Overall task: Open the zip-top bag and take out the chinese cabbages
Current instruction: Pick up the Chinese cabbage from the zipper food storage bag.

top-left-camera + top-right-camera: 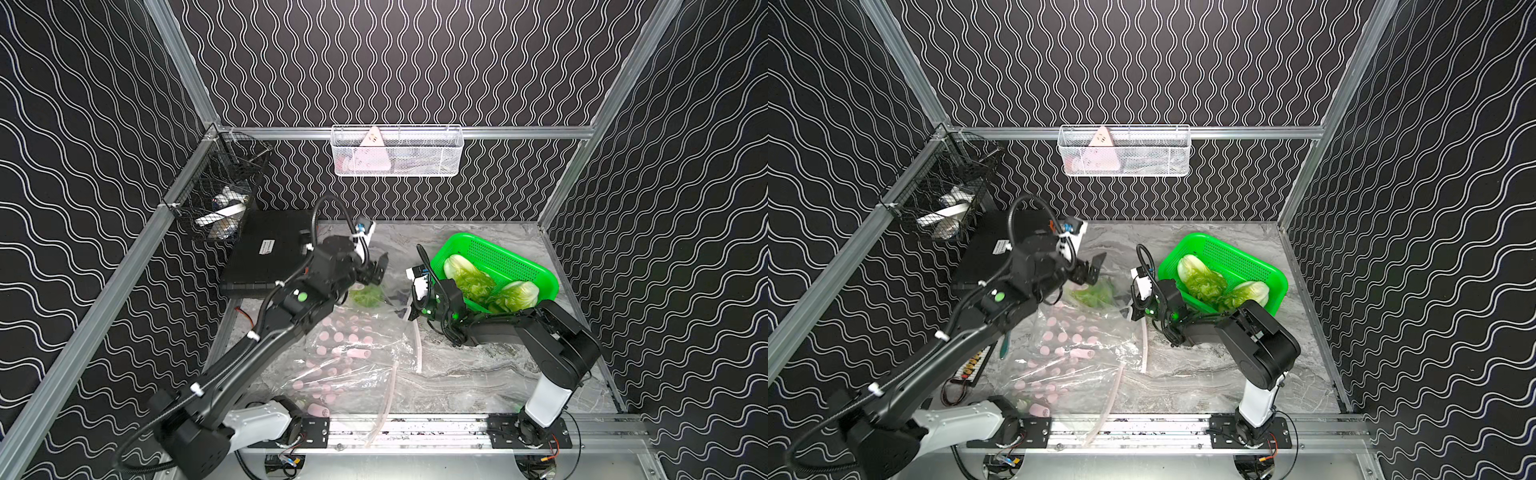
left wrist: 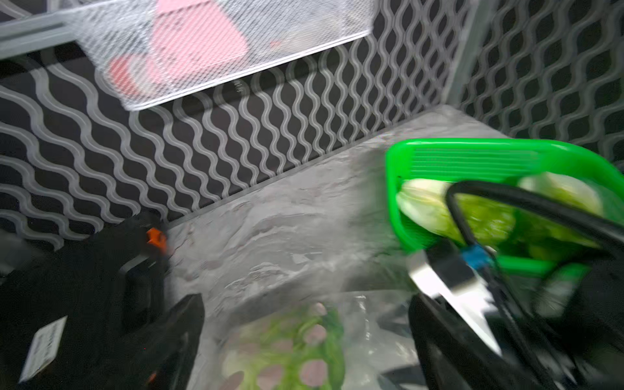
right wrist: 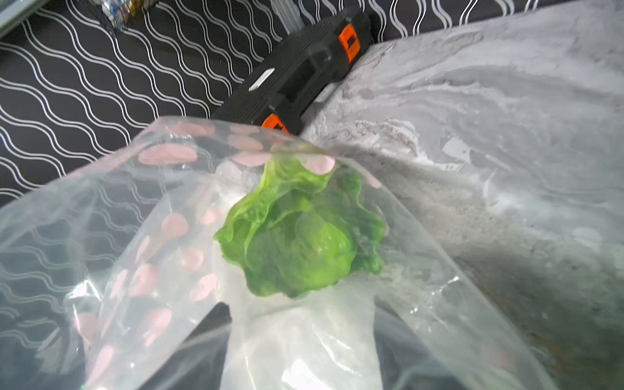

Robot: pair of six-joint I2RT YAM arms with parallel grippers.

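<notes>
- The zip-top bag [image 1: 353, 353] is clear plastic with pink dots. It lies crumpled on the bench [image 1: 478, 365].
- One cabbage [image 3: 304, 236] sits inside it at the far end, crinkled green leaves showing.
- The back cabbage [image 1: 459, 270] and the front cabbage [image 1: 519, 294] lie in the green basket [image 1: 498, 249], whitish bases outward, leafy ends meeting.

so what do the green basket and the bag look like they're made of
Green basket: probably moulded plastic, glossy, its walls finely perforated. Bag: thin clear plastic film with pink dots, crinkled and shiny; the cabbage shows through it.
</notes>
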